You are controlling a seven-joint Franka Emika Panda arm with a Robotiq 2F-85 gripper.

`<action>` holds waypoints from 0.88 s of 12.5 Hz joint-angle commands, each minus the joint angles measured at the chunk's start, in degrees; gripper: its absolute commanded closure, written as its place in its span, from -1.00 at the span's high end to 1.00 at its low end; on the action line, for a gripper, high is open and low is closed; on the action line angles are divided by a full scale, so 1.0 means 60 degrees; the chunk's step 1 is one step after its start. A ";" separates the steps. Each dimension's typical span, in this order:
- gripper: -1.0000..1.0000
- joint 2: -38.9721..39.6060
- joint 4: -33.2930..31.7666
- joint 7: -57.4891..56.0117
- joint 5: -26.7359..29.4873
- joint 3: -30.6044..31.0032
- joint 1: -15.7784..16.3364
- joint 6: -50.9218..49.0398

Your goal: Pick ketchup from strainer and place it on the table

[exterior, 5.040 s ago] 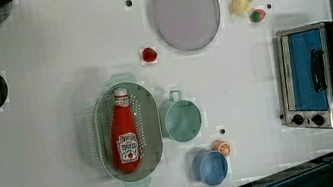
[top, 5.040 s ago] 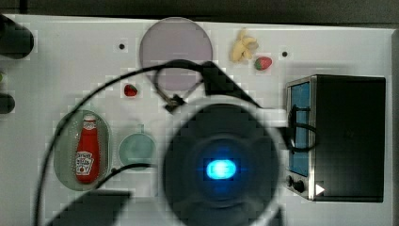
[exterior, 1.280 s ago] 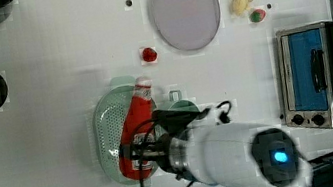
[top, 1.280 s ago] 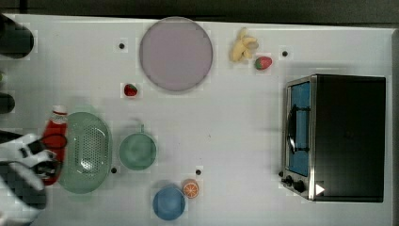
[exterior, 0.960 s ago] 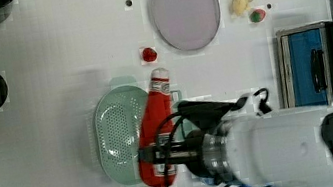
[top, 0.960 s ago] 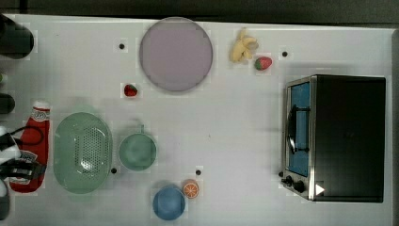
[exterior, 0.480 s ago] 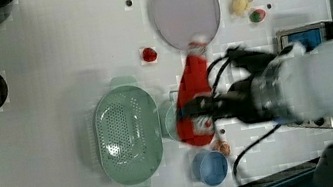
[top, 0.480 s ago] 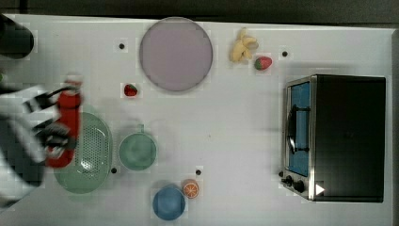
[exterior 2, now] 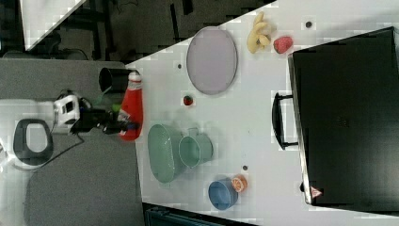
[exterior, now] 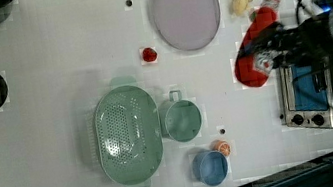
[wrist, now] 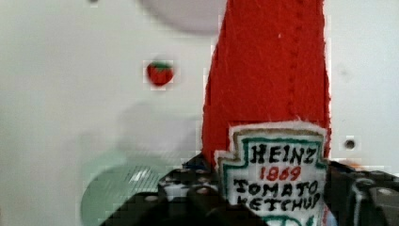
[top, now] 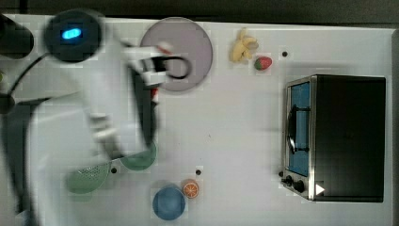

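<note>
Ketchup [exterior: 254, 48] apparently airborne, strainer [exterior: 128, 135] empty.

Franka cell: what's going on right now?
The arm's gripper is shut on the ketchup and carries it in the air. The strainer sits empty on the table, with the teal cup right beside it. In the left view the bottle is up near the toaster oven and the lilac plate. It has not been set down yet.
</note>
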 commanded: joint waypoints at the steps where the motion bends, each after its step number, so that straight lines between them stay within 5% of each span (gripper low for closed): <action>1: 0.21 -0.0389 -0.0190 -0.0809 0.0006 -0.0591 -0.0369 -0.0043; 6: 0.21 -0.0385 -0.1313 -0.2325 0.0007 -0.1927 -0.0675 0.0469; 11: 0.21 -0.0270 -0.3397 -0.2505 0.0007 -0.2616 -0.0705 0.3080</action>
